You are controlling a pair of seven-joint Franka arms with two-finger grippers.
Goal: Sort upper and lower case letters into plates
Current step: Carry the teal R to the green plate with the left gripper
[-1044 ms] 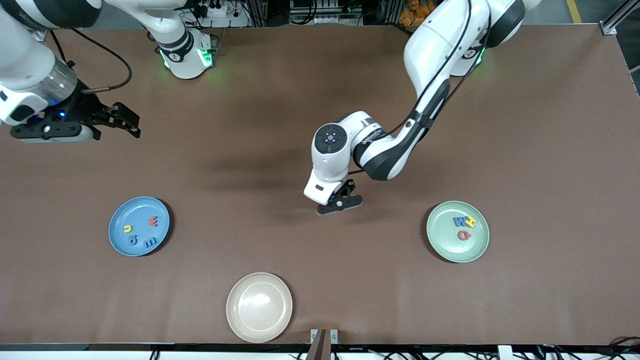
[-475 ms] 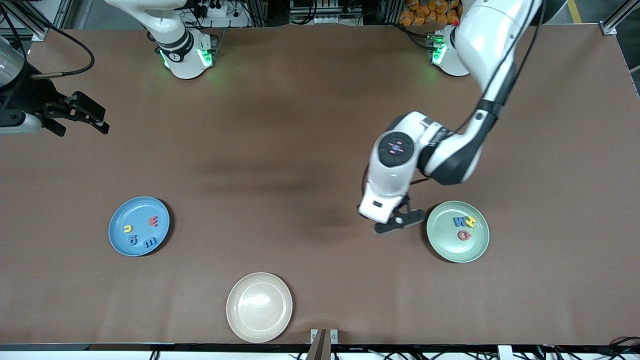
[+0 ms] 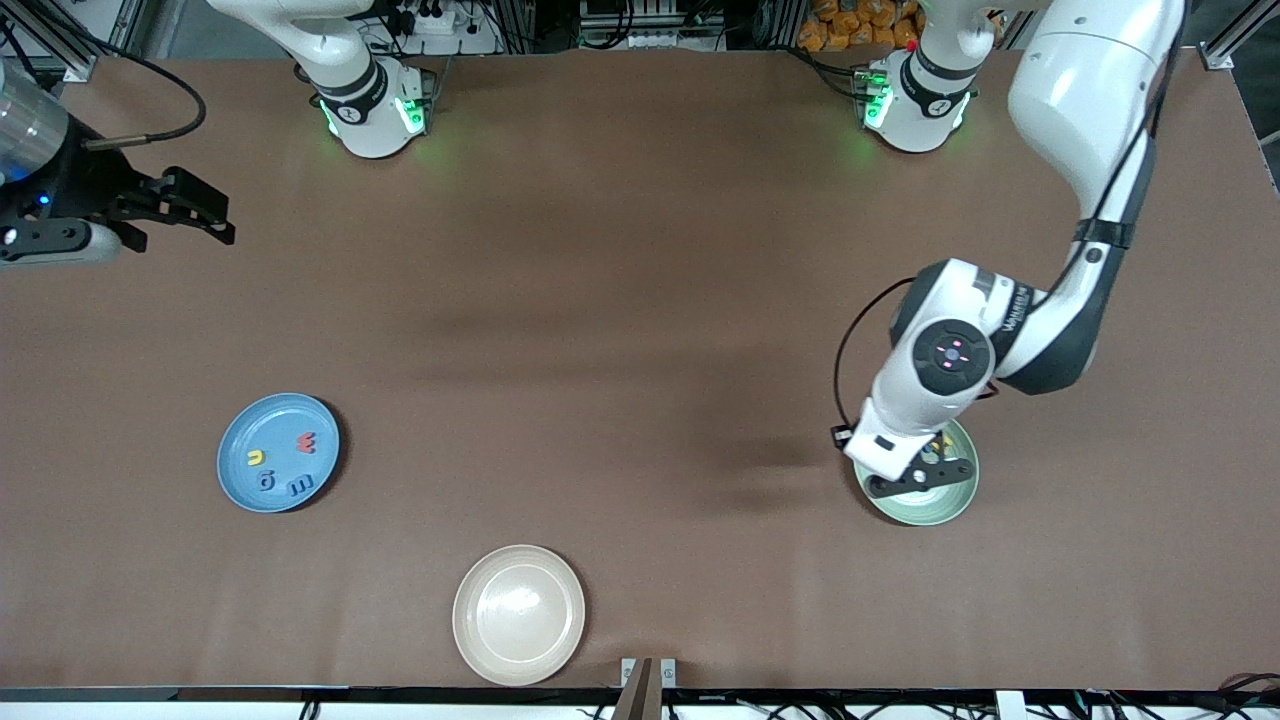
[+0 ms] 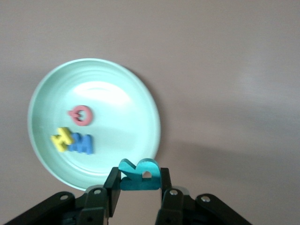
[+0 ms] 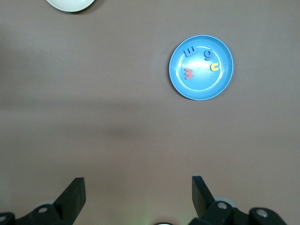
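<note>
Front view: left hand (image 3: pixel 922 478) hung over the pale mint green round plate (image 3: pixel 945 508) near the surface's front edge; right hand (image 3: pixel 170 205) waited, spread wide.
Left wrist view: pads pinched a teal flat foam letter (image 4: pixel 138 174) by its side edges, likely light, soft, squashable.
Right wrist view: four letters lay in the sky blue round plate (image 5: pixel 201 89).

Brown table (image 3: pixel 620 300), matte. Three plates lie directly on it: blue plate (image 3: pixel 278 452) toward the right arm's end, green plate (image 3: pixel 945 508) toward the left arm's end, cream plate (image 3: pixel 518 614) between them, nearest the front camera.
</note>
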